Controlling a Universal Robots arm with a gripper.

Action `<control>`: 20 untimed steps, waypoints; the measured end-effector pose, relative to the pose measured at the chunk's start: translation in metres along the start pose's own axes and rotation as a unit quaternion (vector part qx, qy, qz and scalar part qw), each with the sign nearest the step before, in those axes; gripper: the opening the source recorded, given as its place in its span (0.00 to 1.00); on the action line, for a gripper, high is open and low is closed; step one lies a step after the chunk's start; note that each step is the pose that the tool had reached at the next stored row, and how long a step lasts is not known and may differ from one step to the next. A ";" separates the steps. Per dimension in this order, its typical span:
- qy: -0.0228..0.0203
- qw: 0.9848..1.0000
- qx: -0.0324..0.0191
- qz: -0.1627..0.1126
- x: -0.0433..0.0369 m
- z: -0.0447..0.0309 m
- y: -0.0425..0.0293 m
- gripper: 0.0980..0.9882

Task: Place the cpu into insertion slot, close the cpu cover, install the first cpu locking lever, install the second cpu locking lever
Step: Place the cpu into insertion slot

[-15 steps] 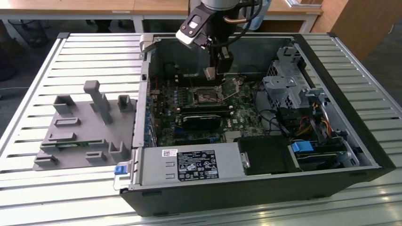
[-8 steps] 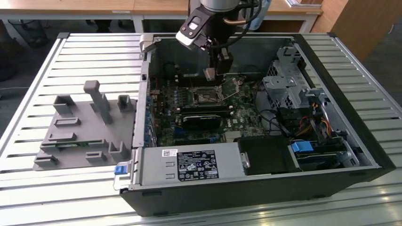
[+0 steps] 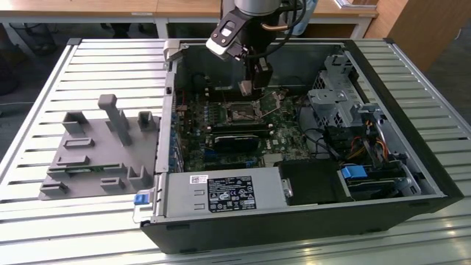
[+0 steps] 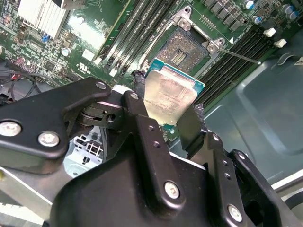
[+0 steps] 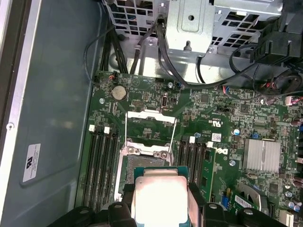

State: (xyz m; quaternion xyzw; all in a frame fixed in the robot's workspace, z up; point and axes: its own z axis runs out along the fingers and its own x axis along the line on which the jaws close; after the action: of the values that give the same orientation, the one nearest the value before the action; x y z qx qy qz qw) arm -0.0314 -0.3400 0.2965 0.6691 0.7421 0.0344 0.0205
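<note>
So the gripper point(image 4: 165, 116) has its fingers point(image 4: 188, 126) clamped on two opposite edges of the cpu point(image 4: 169, 94), silver face out with the green edge showing around it. In the exterior view the arm reaches down into the open PC case point(image 3: 412, 204), and the cpu point(image 3: 247, 87) hangs in the air above the green motherboard point(image 3: 193, 149), close to the insertion slot point(image 3: 239, 112) but not in it. In the second wrist view the insertion slot point(image 4: 186, 47) is bare, with its dark contact field exposed just past the far edge of the chip. In the first wrist view the cpu point(image 5: 161, 194) sits over the near edge of the insertion slot point(image 5: 137, 163), and the cpu cover point(image 5: 150, 124) is flipped open on the far side of it, with its window facing the camera. A thin metal lever point(image 4: 236, 56) sticks out sideways from the socket corner, unlatched as far as I can tell. Long black memory slots point(image 5: 105, 165) run along both sides of the socket, and there's a finned heatsink point(image 5: 262, 155) further off on the board. The case lies on its side on a slatted metal worktop point(image 3: 74, 237), with a grey fixture point(image 3: 96, 149) beside it on the exterior view's left and the power supply point(image 3: 220, 193) along the case's near edge.
</note>
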 end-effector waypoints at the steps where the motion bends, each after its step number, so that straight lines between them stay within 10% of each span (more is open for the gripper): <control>1: 0.000 1.000 0.000 0.000 0.0000 0.0001 0.0000 0.48; 20: -0.003 1.000 -0.001 0.024 0.0068 0.0169 -0.0007 0.48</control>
State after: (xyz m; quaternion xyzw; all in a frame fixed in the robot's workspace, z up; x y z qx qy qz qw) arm -0.0314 -0.3329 0.2797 0.6864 0.7261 0.0339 0.0222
